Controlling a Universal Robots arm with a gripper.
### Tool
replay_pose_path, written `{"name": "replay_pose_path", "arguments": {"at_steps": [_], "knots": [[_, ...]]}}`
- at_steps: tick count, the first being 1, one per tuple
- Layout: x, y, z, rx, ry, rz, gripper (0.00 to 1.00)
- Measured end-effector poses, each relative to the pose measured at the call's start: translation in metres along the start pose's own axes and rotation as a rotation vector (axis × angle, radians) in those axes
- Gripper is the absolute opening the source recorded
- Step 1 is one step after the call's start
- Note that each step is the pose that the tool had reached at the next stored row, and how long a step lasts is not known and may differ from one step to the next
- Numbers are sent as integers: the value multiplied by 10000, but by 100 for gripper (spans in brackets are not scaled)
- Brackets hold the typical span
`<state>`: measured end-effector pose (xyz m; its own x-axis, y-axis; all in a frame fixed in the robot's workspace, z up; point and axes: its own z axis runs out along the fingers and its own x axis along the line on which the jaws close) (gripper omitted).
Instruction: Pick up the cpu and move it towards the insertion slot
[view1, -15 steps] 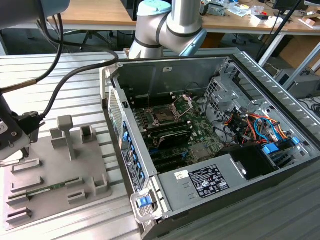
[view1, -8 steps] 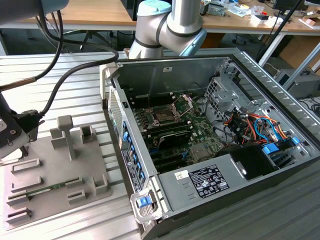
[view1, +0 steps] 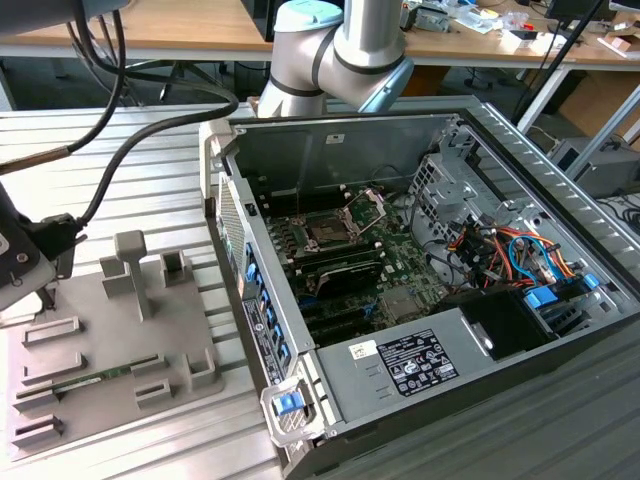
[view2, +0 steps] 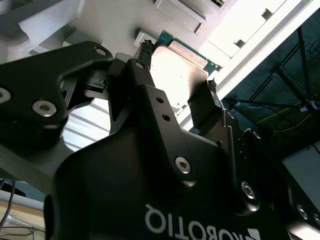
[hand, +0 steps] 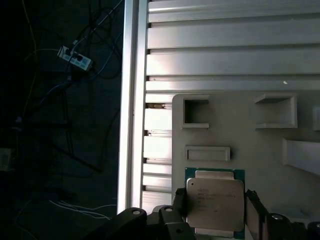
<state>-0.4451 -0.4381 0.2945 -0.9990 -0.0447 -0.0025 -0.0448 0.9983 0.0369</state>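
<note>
Closest to the lens in the second wrist view is the black body of your claw (view2: 178, 80), and it is pinching the cpu (hand: 215, 202): both wrist views show a pad against each of two opposite edges of the chip, metal lid facing the claw. The cpu sits over the far end of the grey tray (hand: 260, 145). You cannot tell from these views whether it has cleared the tray yet.

The relation that matters is sideways. In the exterior view your claw end is at the far left, above the tray on the slatted surface (view1: 150, 140). The slot (view1: 325, 228) lies well apart, toward that view's right, down inside the open case (view1: 350, 140) on the board. The case's near wall (view1: 250, 280) stands between the two, so I judge the path goes up and over it, not straight across. The slot's bracket looks swung open.
</note>
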Motion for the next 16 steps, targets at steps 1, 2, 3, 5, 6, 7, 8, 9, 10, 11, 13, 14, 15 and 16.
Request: {"name": "replay_pose_path", "arguments": {"at_steps": [1, 2, 3, 5, 6, 7, 8, 9, 10, 11, 13, 14, 15, 16], "knots": [[0, 0, -7, 0, 0, 0, 55], [0, 0, -14, 0, -1, 0, 55], [0, 1, -24, 0, -1, 0, 55], [0, 1, -39, 0, -1, 0, 55], [0, 2, -46, -1, 0, 0, 55], [0, 2, -53, 0, -1, 0, 55], [0, 2, -61, 0, -1, 0, 55], [0, 2, -68, 0, 0, 0, 55], [0, 3, -75, 0, -1, 0, 55], [0, 3, -88, 0, 0, 0, 55], [0, 4, -104, 0, -1, 0, 55], [0, 4, -116, -1, -1, 0, 55], [0, 4, -124, -1, -1, 0, 55], [0, 5, -130, -1, -1, 0, 55]]}}
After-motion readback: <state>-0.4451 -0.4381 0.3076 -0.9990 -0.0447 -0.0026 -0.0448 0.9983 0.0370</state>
